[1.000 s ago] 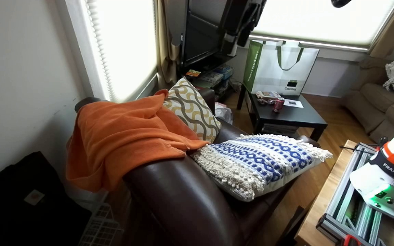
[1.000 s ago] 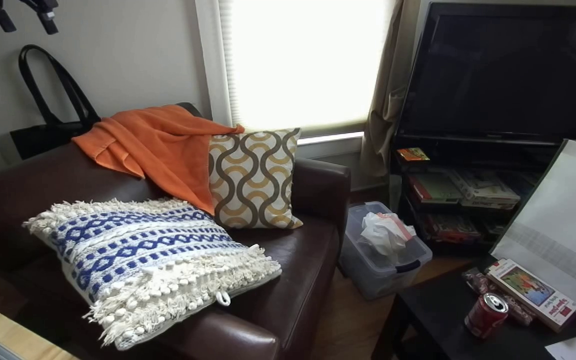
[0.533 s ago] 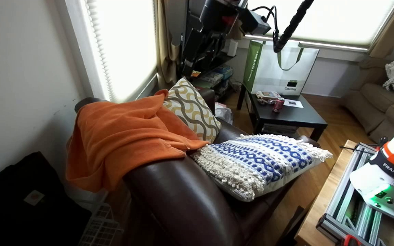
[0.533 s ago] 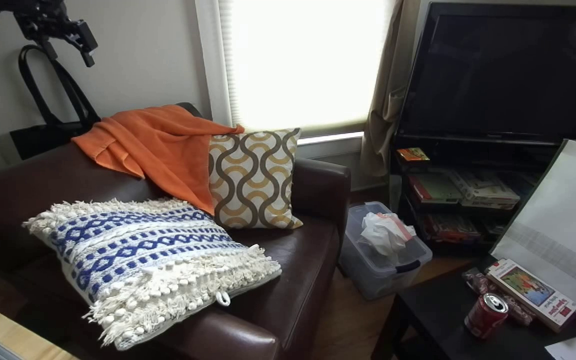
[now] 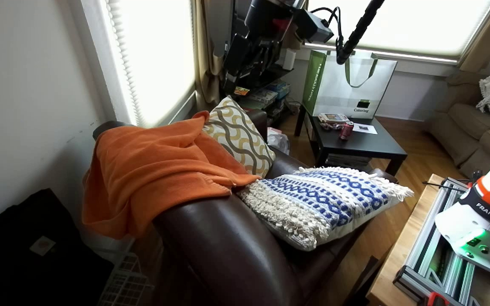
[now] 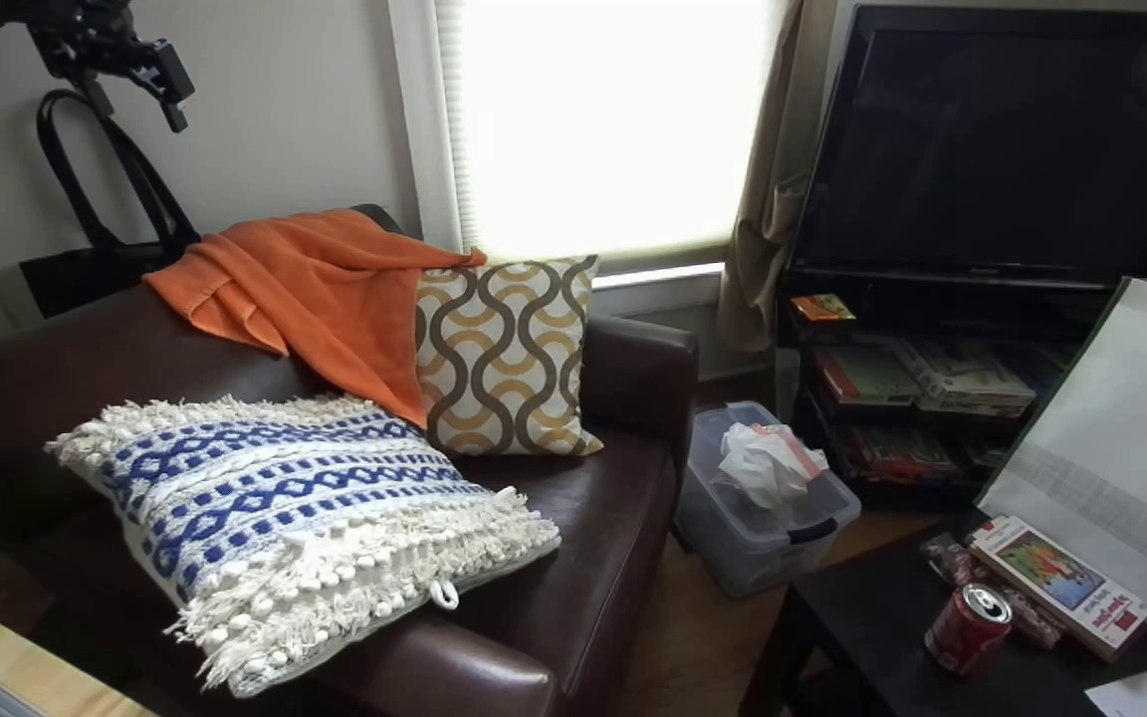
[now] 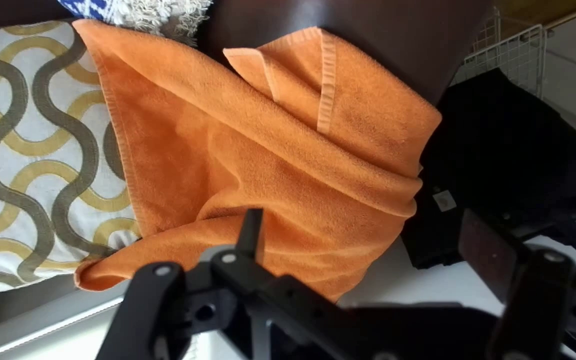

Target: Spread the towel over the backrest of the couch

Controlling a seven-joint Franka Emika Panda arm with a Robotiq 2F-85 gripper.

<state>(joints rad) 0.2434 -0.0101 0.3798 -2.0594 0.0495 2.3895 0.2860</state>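
towel (image 5: 155, 170) lay rumpled over the backrest (image 5: 232, 242) of the couch (image 6: 593, 498), one edge lapping the wavy-patterned pillow (image 6: 509, 358); your claw (image 7: 368, 240) hung higher, clear of the towel, fingers (image 7: 251, 235) spread wide apart.

The orange towel (image 5: 155, 165) lies rumpled over the rounded backrest (image 5: 230, 233) (one part hanging behind, a corner trailing down the front); the couch (image 6: 588, 498) is glossy, dark-brown leather.

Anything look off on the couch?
Yes, the towel: it's bunched in folds over one part of the backrest, its edge overlapping the curvy-patterned pillow, rather than spread flat. I see no spill or damage.
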